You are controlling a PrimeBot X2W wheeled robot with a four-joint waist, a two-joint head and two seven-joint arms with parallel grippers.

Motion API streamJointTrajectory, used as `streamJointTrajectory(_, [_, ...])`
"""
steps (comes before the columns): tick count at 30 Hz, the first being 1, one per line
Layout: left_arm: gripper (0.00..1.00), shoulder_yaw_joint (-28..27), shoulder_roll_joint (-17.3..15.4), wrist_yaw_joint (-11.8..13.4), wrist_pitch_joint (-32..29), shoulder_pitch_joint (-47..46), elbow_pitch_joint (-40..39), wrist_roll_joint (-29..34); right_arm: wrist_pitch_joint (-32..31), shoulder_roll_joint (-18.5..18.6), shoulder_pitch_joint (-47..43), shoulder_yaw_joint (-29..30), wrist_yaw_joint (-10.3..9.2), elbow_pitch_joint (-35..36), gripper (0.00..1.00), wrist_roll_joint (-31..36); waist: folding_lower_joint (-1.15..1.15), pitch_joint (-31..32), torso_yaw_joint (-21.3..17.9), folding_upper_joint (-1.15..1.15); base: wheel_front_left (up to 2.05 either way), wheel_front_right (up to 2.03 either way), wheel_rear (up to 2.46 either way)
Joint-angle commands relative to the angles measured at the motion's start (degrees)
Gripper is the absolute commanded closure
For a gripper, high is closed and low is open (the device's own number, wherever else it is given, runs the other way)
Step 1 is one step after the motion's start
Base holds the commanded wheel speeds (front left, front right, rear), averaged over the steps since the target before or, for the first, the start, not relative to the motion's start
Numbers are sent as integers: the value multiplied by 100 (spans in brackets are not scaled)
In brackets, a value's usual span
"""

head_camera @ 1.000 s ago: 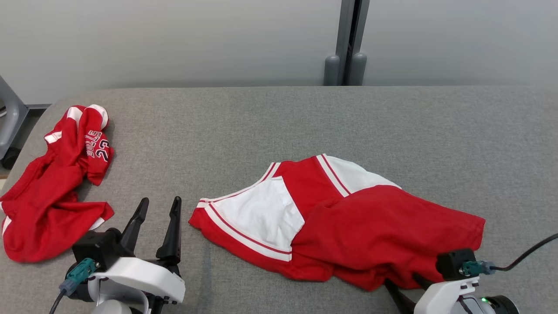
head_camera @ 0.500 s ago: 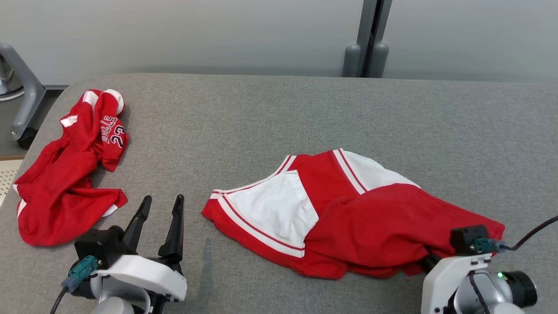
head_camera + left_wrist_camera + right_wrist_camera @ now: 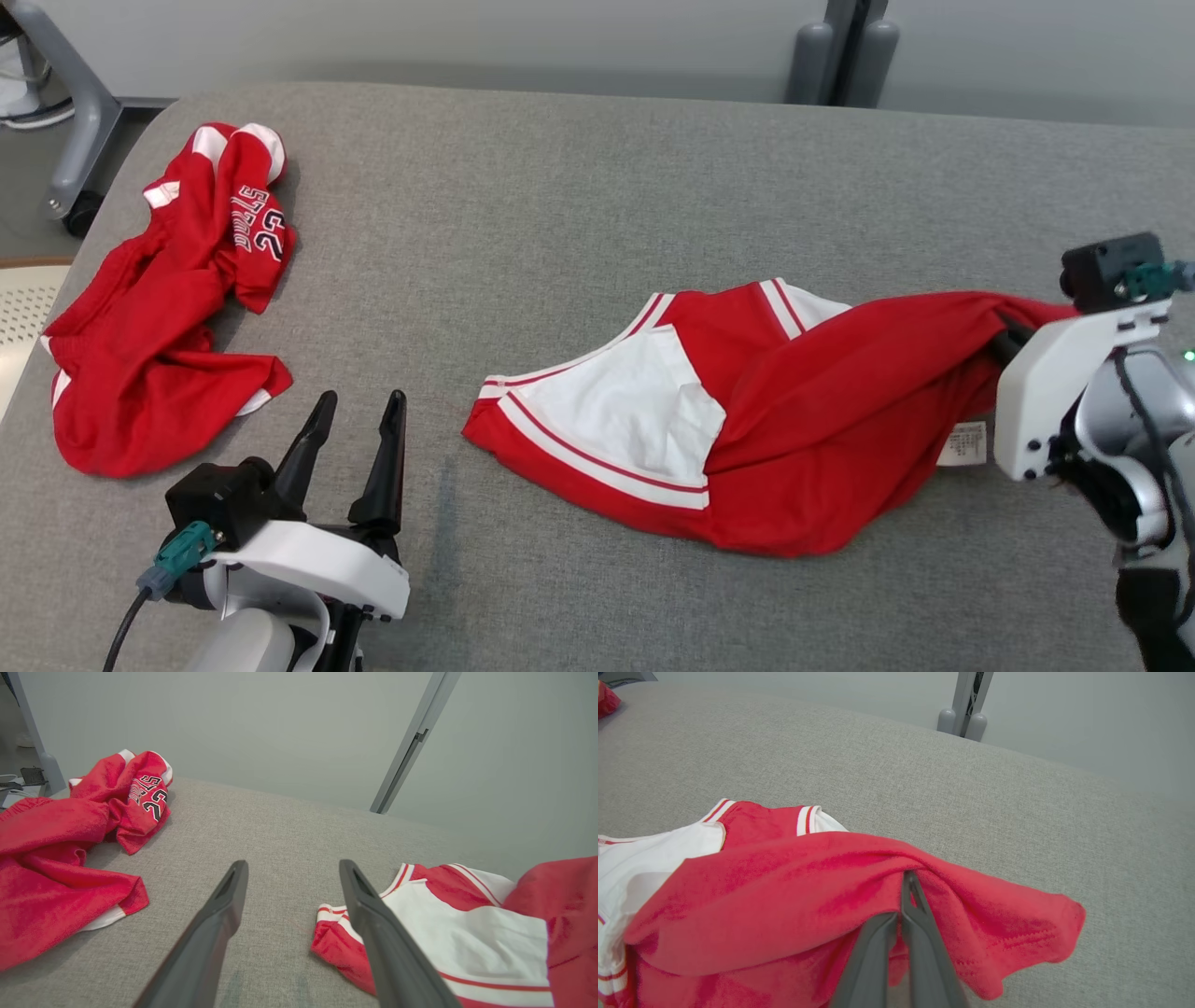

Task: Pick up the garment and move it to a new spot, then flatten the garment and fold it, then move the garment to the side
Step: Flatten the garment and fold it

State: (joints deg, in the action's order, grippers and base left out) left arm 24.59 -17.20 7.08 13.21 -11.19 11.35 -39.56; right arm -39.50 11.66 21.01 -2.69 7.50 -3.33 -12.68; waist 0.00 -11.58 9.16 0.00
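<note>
Clenched grasp of right claw (image 3: 908,877) on garment (image 3: 822,411).
Raised end near right edge of table (image 3: 560,233), remainder lying at centre. Released state at left claw (image 3: 359,411), by front edge, apart from garment.

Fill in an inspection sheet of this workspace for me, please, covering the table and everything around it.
Surface: grey fabric table.
Job's things: red-and-white garment, right end lifted, the rest lying on the table.
Clutter: crumpled red jersey at the far left.
Grippers: left gripper open, holding nothing; right gripper shut on the garment.
Cables: black cable at the left wrist; teal connectors on both wrists.
Surroundings: grey wall, grey post, wheeled frame leg.
</note>
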Motion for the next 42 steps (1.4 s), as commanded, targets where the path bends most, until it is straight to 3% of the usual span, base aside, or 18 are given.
streamJointTrajectory(1, [0,-11,1,-41,46,-160,36,-43,-129,168,290,-44,-1,-175,100,-163,0,-154,137,0,0,0,0])
streamJointTrajectory(4, [0,-28,17,-77,57,-212,86,-42,-178,440,751,-182,-1,-592,100,-386,0,-264,200,0,0,0,0])
streamJointTrajectory(5, [0,-32,21,-89,69,-216,117,-40,-134,494,868,-209,-1,-775,73,-421,0,-268,213,0,0,0,0])
streamJointTrajectory(6, [0,-33,26,-90,78,-228,138,-38,-89,537,978,-239,-1,-926,0,-443,0,-265,222,0,0,0,0])
streamJointTrajectory(15, [0,-82,11,-56,106,-203,234,-24,997,420,1253,-251,-1,-1692,0,-504,0,-46,9,0,0,0,0])
streamJointTrajectory(25, [0,-110,-135,83,61,40,86,-3,2964,-100,78,468,-1,-609,0,-228,0,330,-595,0,0,0,0])
streamJointTrajectory(33, [0,-96,-208,185,-29,141,-99,6,3477,-627,-1273,727,-1,117,0,-256,0,470,-1011,0,0,0,0])
streamJointTrajectory(42, [0,-36,-220,244,-88,170,-217,1,3586,-817,-1917,486,-1,-30,0,-516,0,532,-1147,0,0,0,0])
